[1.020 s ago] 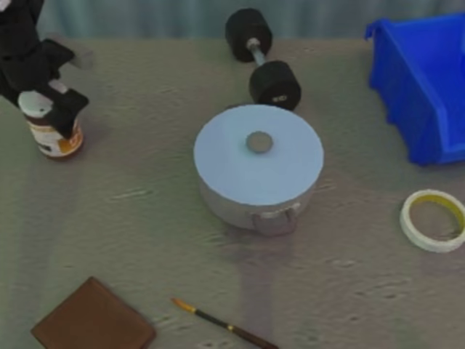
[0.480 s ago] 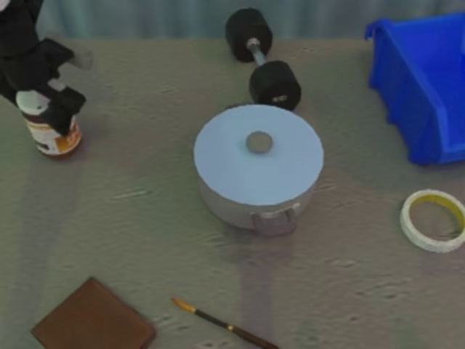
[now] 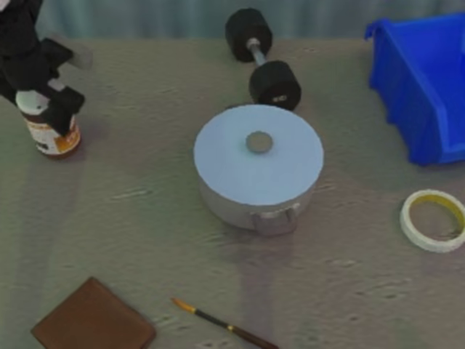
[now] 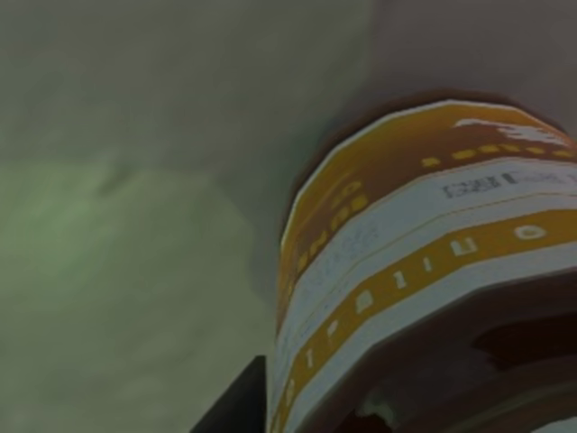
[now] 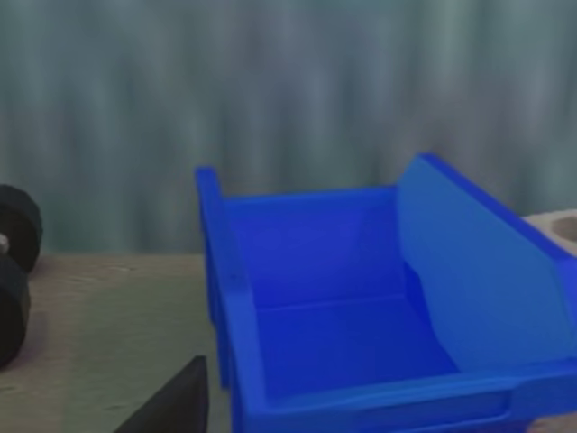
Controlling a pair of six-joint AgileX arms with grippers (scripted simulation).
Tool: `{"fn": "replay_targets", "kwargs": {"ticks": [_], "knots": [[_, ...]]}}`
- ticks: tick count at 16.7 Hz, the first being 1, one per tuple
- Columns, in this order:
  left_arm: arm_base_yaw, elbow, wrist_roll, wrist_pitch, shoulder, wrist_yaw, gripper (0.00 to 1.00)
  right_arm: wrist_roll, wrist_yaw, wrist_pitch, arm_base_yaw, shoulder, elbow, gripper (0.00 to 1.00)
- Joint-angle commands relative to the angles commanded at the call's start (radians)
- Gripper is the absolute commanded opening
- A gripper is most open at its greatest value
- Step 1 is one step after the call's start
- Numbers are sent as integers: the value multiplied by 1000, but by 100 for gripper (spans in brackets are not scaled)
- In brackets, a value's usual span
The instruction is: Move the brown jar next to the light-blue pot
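The brown jar point(image 3: 52, 138), with its white lid and white-and-orange label, is at the table's far left, upright. My left gripper point(image 3: 40, 105) is shut on its top, one dark finger on either side of the lid. In the left wrist view the jar's label point(image 4: 424, 262) fills the right half of the picture beside one dark fingertip point(image 4: 236, 406). The light-blue pot point(image 3: 258, 156), grey with a flat lid and centre knob, stands mid-table, well to the right of the jar. My right arm is out of the top view. Its wrist view shows one dark fingertip point(image 5: 176, 406) set wide to the side.
A black dumbbell point(image 3: 261, 58) lies behind the pot. The deep-blue bin point(image 3: 425, 80) stands at the back right, with a tape ring point(image 3: 434, 219) in front of it. A flat brown wallet point(image 3: 93, 320) and a paintbrush point(image 3: 221, 325) lie near the front edge.
My left gripper and the jar it holds have shifted slightly toward the back left. Everything else has stayed put.
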Motion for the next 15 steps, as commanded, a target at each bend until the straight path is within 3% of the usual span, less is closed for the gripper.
{"fn": "replay_targets", "kwargs": {"ticks": [4, 15], "knots": [[-1, -39, 1, -2, -39, -2, 0, 0, 0, 0, 0, 0, 0, 100], [23, -468, 1, -41, -510, -6, 0, 0, 0, 0, 0, 0, 0, 100]]}}
